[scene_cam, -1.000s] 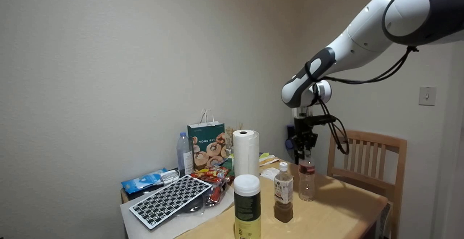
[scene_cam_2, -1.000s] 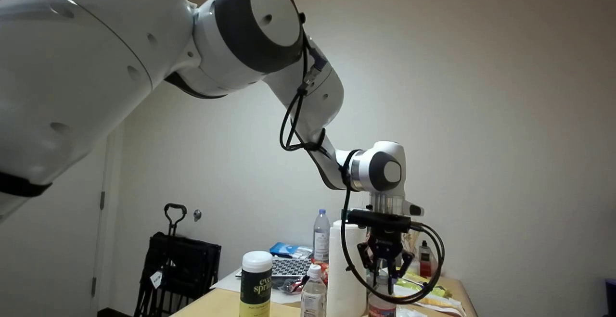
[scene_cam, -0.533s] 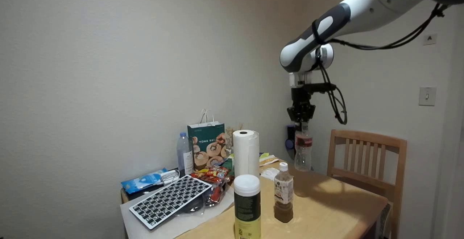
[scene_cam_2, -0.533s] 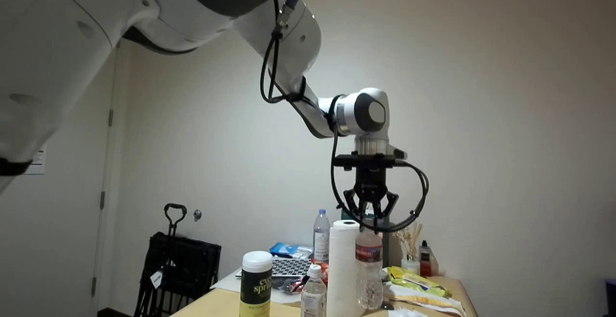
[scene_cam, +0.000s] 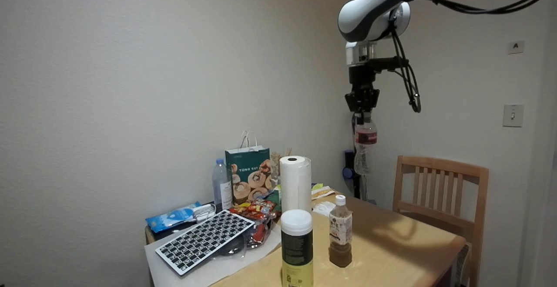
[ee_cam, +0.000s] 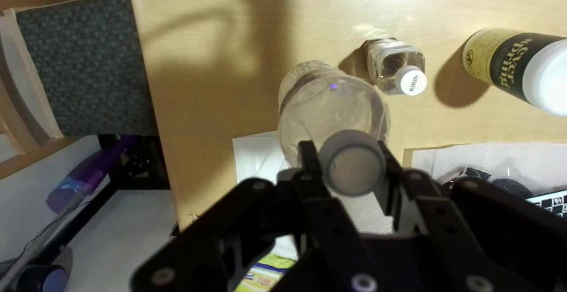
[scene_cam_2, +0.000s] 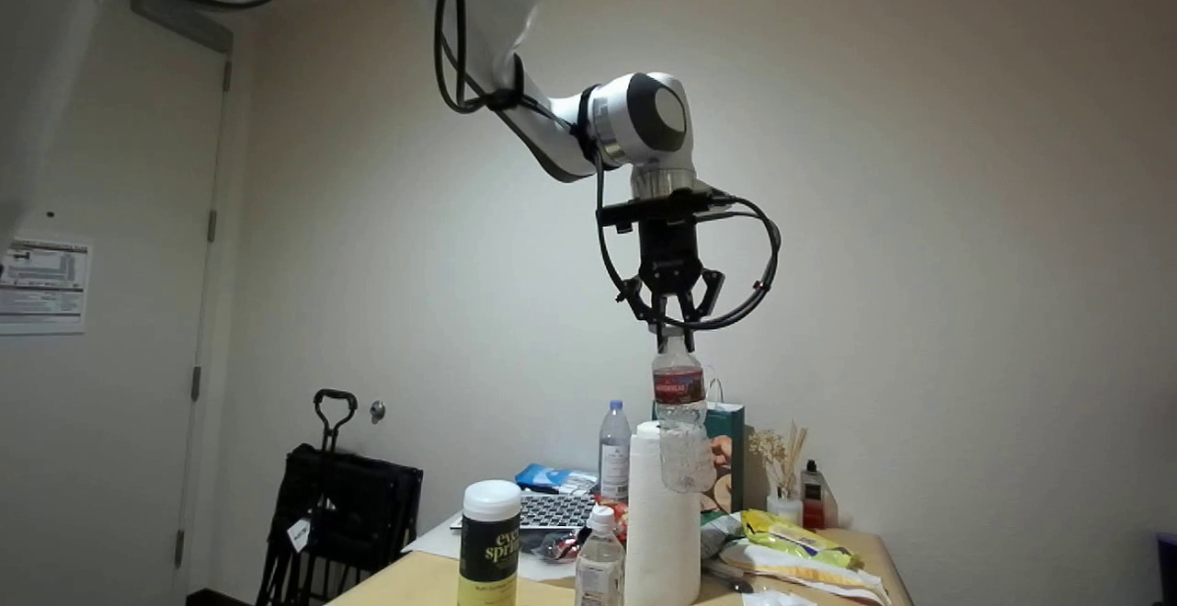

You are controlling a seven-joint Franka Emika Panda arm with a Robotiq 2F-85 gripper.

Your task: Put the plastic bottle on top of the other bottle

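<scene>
While my gripper (scene_cam_2: 675, 343) clasps the plastic bottle (scene_cam_2: 682, 424) by its top, I see it hang above the table (scene_cam: 391, 243) in both exterior views; the wrist view alone shows KIRIN on the white cap (ee_cam: 411, 80) of the brown bottle (scene_cam: 340, 234). Farther than that one from the edge beside the chair (ee_cam: 86, 66), the other bottle (ee_cam: 509, 61) stands.

Bare counter (scene_cam: 404, 241) runs from the corner by the slatted wooden chair (scene_cam: 444, 166) to the brown plastic bottle (scene_cam: 340, 234); beyond, a yellow-and-black cylindrical bottle (scene_cam: 297, 252) and white paper-towel roll (scene_cam: 296, 187) obstruct.
</scene>
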